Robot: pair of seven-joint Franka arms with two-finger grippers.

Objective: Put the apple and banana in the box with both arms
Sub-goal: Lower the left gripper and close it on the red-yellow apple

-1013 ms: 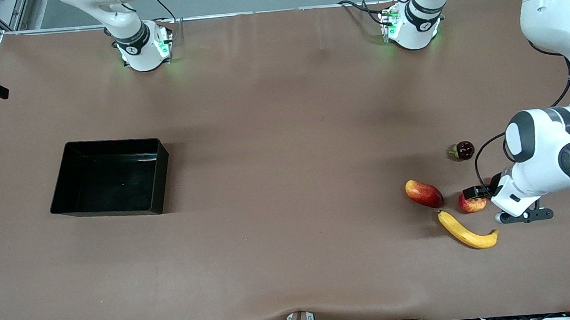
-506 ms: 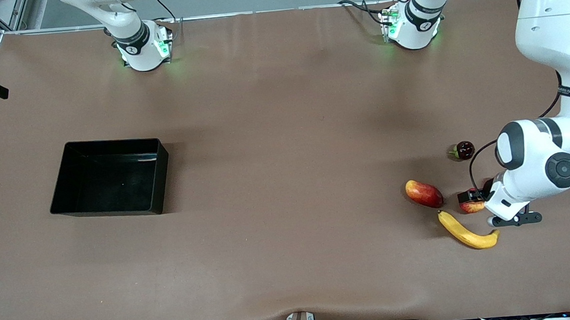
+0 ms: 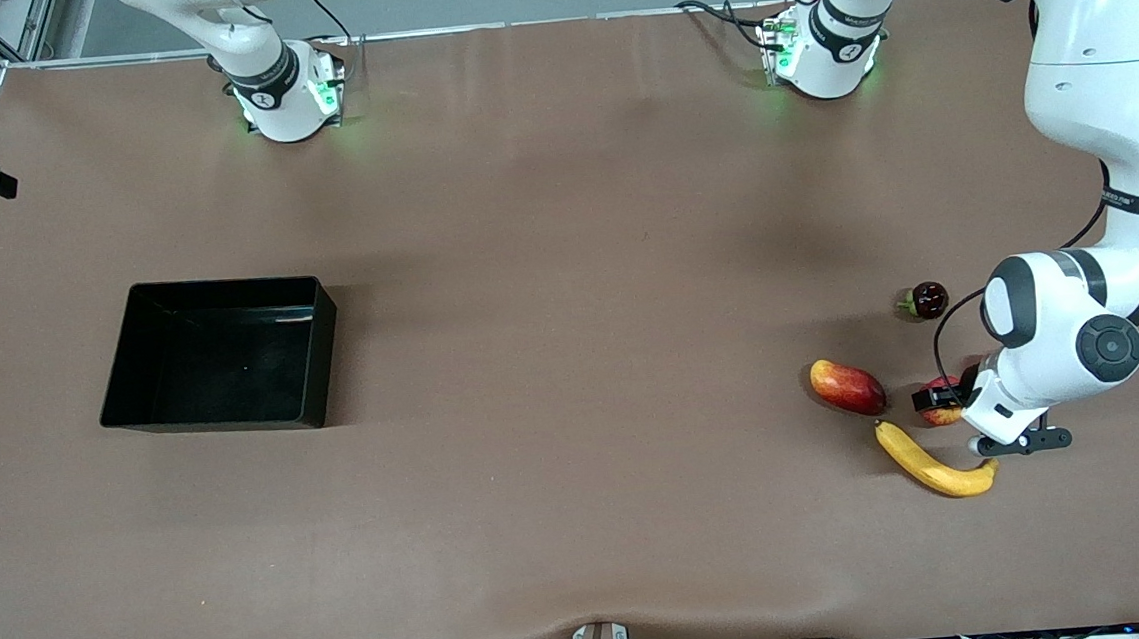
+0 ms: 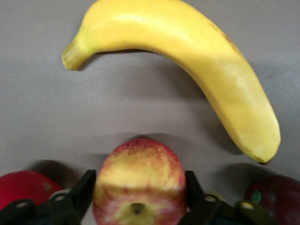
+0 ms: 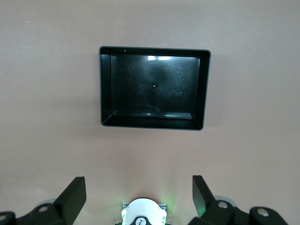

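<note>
- Left gripper (image 4: 138,199) is down at the worktop (image 3: 572,359) at the left arm's end, one finger on each flank of the apple (image 4: 139,180). Both pads look to be touching the skin, so I read it as clamped on the apple, which sits on the worktop, not yet lifted.
- Risk: the apple is round and smooth; if the pads sit below or off its widest part, it could squirt out or roll on the lift.
- Banana (image 3: 933,461) lies just beside the apple, nearer the front camera. A sideways drift while rising could nudge it and spoil its pose for the next pick.
- Mango (image 3: 847,386) lies near the apple, toward the right arm's end; a smaller dark red fruit (image 3: 927,300) lies farther from the camera. Both crowd the exit path toward the box.
- Box (image 3: 221,354) stands well apart, at the right arm's end, with nothing in it: a long carry, so a weak hold may fail in transit.
- Right gripper (image 5: 138,194) waits high over the worktop beside the box, fingers apart and holding nothing. Sharing the box later risks the two arms meeting.
</note>
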